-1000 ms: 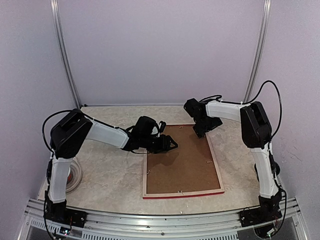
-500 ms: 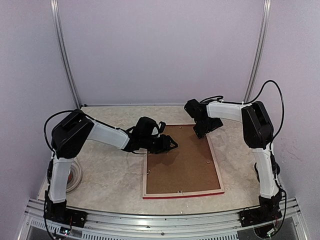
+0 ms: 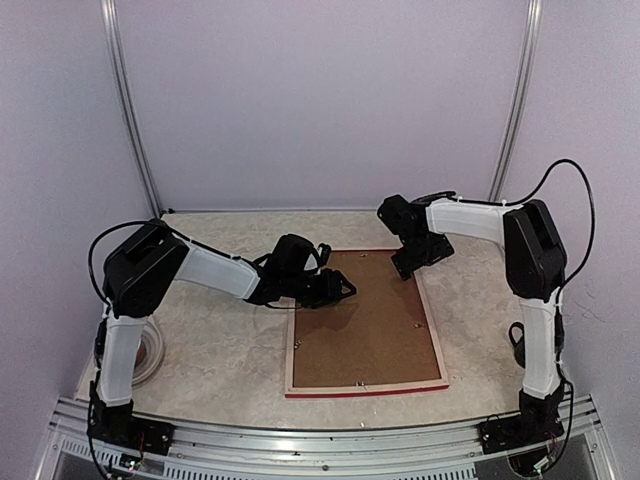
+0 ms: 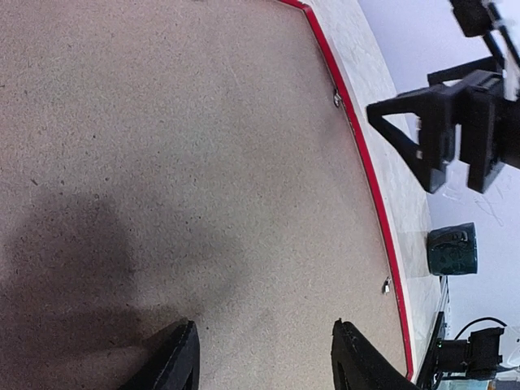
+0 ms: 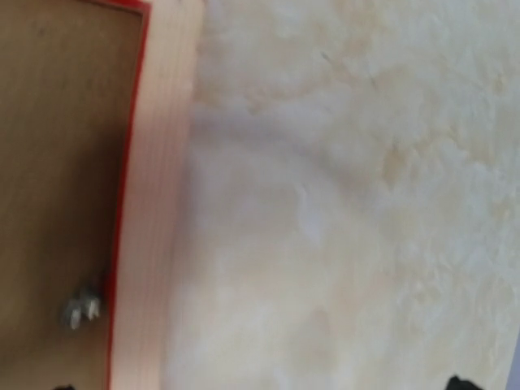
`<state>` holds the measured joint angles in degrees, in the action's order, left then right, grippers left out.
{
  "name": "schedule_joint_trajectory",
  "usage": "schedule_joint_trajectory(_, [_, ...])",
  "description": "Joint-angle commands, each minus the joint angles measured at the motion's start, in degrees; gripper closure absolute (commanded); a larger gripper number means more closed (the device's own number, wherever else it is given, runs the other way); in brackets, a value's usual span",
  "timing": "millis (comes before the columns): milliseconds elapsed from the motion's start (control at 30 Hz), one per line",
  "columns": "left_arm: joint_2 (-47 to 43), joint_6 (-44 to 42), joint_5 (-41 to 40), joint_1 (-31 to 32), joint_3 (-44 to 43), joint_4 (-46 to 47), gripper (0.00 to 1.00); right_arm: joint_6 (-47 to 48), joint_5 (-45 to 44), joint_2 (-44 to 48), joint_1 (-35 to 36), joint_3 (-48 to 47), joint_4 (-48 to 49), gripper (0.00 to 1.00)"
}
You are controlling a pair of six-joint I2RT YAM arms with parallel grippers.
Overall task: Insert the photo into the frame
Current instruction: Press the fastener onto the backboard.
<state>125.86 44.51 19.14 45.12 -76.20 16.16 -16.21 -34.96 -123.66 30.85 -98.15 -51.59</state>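
Because the frame [image 3: 366, 389] lies face down on the tabletop [image 3: 220, 350], only its pale wooden back and a red strip along the 6 o'clock edge show, and a brown backing board [image 3: 365, 325] fills its recess. The photo is not visible in any view, and I cannot tell whether it lies beneath that board. The left hand [image 3: 345, 289] hovers over the board near its 11 o'clock corner, its fingers [image 4: 183, 361] parted with only bare board between them, so it is released and holding nothing. The right hand [image 3: 402, 270] sits at the frame's 1 o'clock corner, spread wide and empty, with the pale rim and marbled tabletop beneath it. Small metal clips [image 4: 337, 99] sit along the board's 3 o'clock edge, touching the rim. The frame looks stiff and fairly light, but it probably slides easily on the smooth tabletop, so one hand would best pin the rim while the other works. The board appears thin and rigid and sits flush in the recess, leaving little edge to pinch; a corner or a clip seems the likeliest purchase, and the clips may need turning aside first. As a paper print, the photo would be limp and easily creased, so it is best taken by its border and laid flat.
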Motion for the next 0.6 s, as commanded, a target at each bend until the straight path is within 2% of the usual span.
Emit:
schedule_joint_trajectory(0, [0.90, -0.90, -2.06, 0.57, 1.50, -4.25, 0.45, -0.93, 5.85, 10.53, 1.46, 5.37, 0.24, 0.01])
schedule_joint_trajectory(300, [-2.93, -3.81, -2.27, 3.00, -0.75, -6.87, 0.44, -8.23, 8.52, 17.81, 12.16, 22.25, -2.46, 0.01])
schedule_joint_trajectory(567, [-2.70, -3.31, -0.37, 4.86, -1.78, -5.58, 0.44, -17.79, 7.53, 24.95, 16.42, 27.05, -7.03, 0.01])
